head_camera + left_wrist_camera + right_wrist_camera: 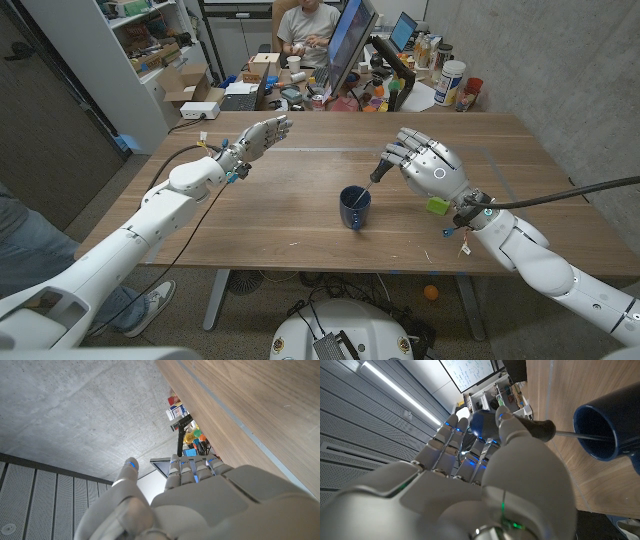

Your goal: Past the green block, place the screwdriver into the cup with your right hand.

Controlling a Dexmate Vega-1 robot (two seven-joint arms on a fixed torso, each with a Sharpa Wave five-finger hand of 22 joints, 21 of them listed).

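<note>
A wooden table [300,190] stands in a cluttered office, a seated person [308,30] beyond its far edge. Near the middle sits a dark blue cup [354,207]. The right hand [432,168], just right of it, pinches the screwdriver [368,190] by its black handle, the shaft angling down into the cup's mouth. A green block [437,206] lies under that wrist. The left hand [258,137] hovers left of the cup, fingers [277,127] spread, holding nothing.

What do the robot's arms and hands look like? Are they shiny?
Both arms are smooth, glossy white shells with rounded segments. The left hand and right hand are silver-grey, with jointed fingers showing small blue lights in the wrist views. Small blue and coloured tags sit at each wrist. A thick black cable runs off from the right arm, and a thin dark one trails along the left.
</note>
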